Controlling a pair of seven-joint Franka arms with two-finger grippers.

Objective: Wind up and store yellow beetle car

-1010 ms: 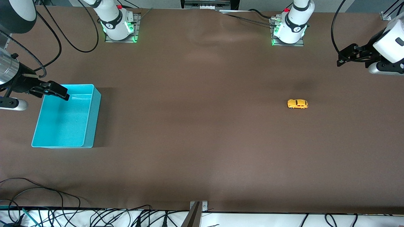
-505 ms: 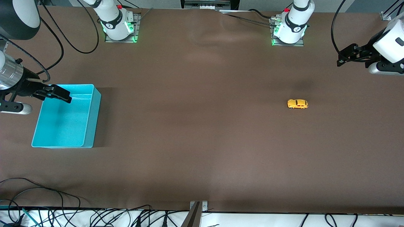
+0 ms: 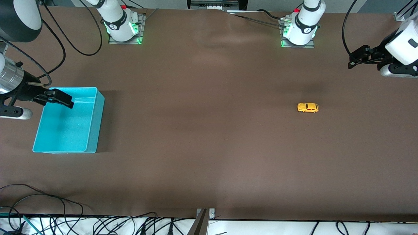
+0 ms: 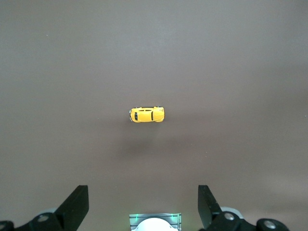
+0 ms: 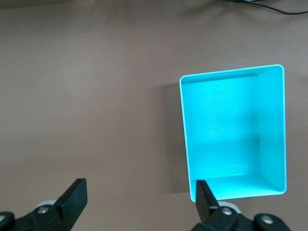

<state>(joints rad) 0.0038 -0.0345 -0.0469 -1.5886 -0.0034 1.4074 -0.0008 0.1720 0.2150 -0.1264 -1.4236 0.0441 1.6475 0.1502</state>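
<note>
A: What sort of place is shown?

B: A robotics laboratory. Two white arm bases, lit green at the foot, are bolted to plates along one edge of a brown-covered tabletop.

A: What else supports this?

B: Loose black cables trail along the edge nearest the front camera, more cables loop beside the arms, and a metal bracket is fixed to that edge.
</note>
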